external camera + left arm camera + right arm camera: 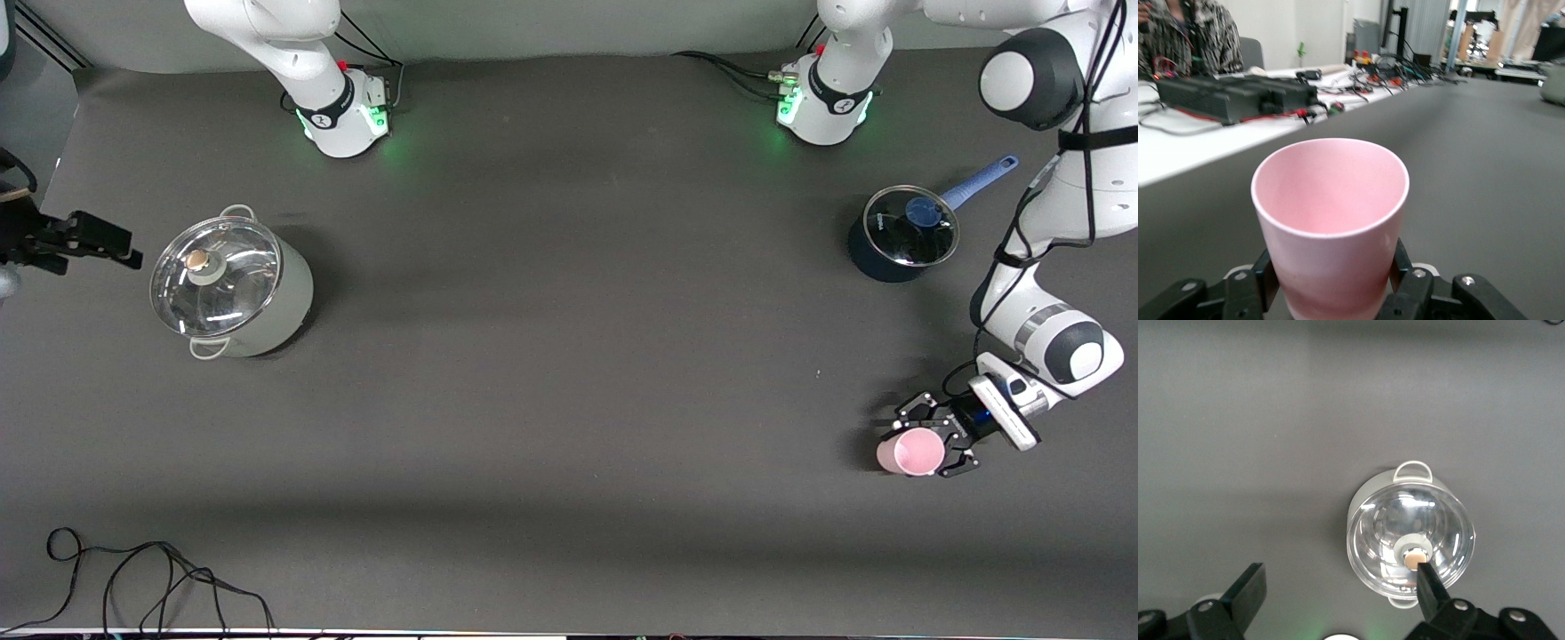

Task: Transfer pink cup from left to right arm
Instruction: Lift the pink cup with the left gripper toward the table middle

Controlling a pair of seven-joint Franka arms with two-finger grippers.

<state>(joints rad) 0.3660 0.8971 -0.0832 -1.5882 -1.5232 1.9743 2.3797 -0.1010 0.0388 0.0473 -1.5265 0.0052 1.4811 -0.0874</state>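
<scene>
The pink cup (pixel 910 452) is a small pale-pink tumbler at the left arm's end of the table, nearer the front camera than the blue saucepan. My left gripper (pixel 932 437) is shut on it, low at the table, with one finger on each side of its lower wall. In the left wrist view the cup (pixel 1331 220) stands upright and empty between the fingers (pixel 1265 277) of the left gripper (pixel 1331 275). My right gripper (pixel 100 242) waits open and empty, up in the air at the right arm's end, beside the large pot. Its jaws (pixel 1338 587) stand wide apart.
A large off-white pot with a glass lid (pixel 231 289) stands toward the right arm's end and also shows in the right wrist view (pixel 1411 540). A dark blue saucepan with lid and blue handle (pixel 902 233) stands toward the left arm's end. A black cable (pixel 160 578) lies along the front edge.
</scene>
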